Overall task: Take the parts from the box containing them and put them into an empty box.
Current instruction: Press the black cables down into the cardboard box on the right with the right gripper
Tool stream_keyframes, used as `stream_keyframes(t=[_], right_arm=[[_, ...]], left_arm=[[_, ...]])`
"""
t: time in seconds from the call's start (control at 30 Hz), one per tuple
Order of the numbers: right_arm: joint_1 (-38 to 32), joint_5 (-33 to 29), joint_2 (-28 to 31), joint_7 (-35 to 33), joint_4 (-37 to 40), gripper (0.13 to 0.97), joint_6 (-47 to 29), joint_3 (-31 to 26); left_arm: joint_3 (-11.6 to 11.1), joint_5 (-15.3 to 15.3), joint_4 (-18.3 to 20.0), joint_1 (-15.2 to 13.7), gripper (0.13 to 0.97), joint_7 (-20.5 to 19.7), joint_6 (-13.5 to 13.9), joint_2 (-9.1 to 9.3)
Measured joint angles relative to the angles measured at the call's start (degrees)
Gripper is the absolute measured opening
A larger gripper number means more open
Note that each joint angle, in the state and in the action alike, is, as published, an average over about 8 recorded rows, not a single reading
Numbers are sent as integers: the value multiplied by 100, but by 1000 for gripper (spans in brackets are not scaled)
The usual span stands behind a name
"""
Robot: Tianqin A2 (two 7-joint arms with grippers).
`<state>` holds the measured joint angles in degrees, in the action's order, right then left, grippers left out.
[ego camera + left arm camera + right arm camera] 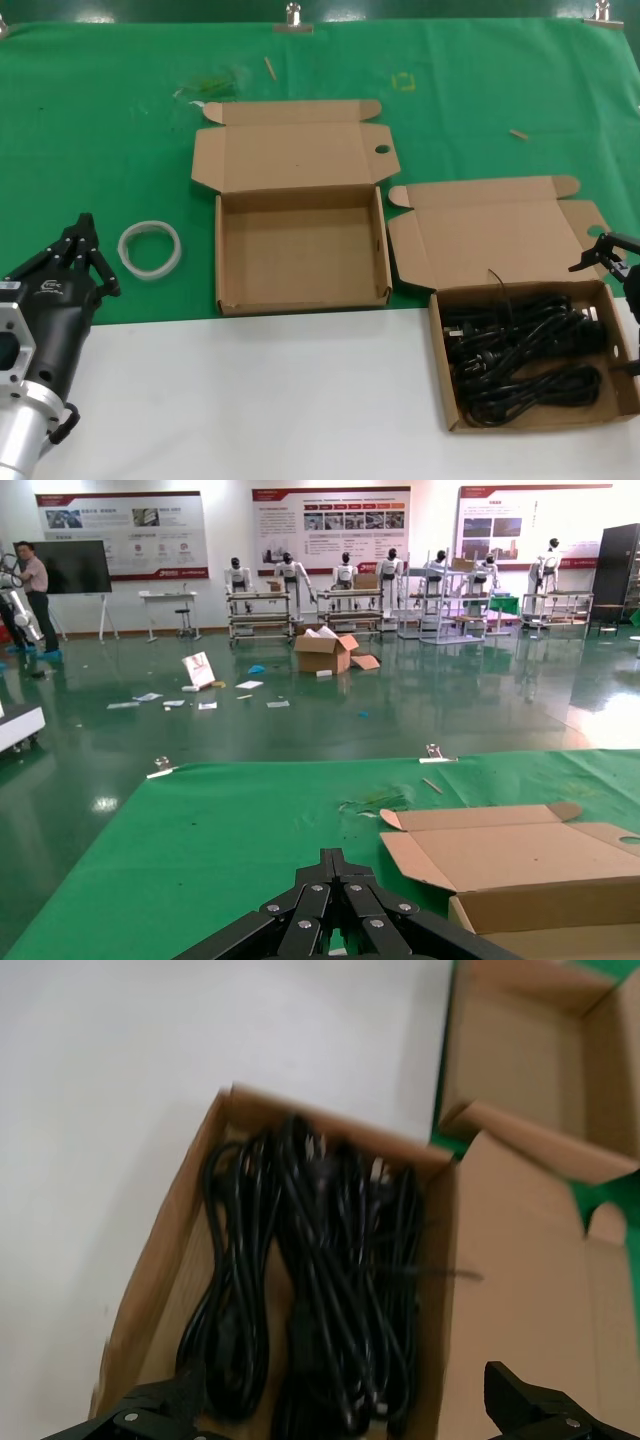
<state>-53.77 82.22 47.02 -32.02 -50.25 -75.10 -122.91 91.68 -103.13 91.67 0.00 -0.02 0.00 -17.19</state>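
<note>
The black power cords (525, 350) lie in looped bundles in the right brown cardboard box (441, 365), whose lid is folded back. The empty box (300, 255) stands open in the middle, its lid lying behind it. My right gripper (620, 300) is open and hovers over the right edge of the cord box. In the right wrist view its fingers (530, 1395) spread wide above the cords (320, 1280), touching nothing. My left gripper (85, 240) is shut and empty at the lower left, beside the tape ring. Its closed tips (333, 858) point across the green cloth.
A whitish tape ring (150, 248) lies on the green cloth (100, 120) left of the empty box. White table surface (270, 400) runs along the front. Small scraps (270, 66) lie on the far cloth. The empty box also shows in the left wrist view (540, 880).
</note>
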Motion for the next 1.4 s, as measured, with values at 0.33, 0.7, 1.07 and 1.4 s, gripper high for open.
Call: stream_keyframes(t=[0.33,0.7,1.07,1.4], right_arm=[[-582,-730,-448,-318,701,966,7,-368],[-524,-852,-625,-456,806,964,80,-373],[-536,-881,-737,-622,1044,950,128,-343],[-654,-922,-870,-718,1248,859,187,-330]], left_arm=[[0,1,0,0,140,-2,0,0],[0,2,0,0,140,-1,0,0],[0,2,0,0,140,0,0,0],[0,1,0,0,140,0,0,0]])
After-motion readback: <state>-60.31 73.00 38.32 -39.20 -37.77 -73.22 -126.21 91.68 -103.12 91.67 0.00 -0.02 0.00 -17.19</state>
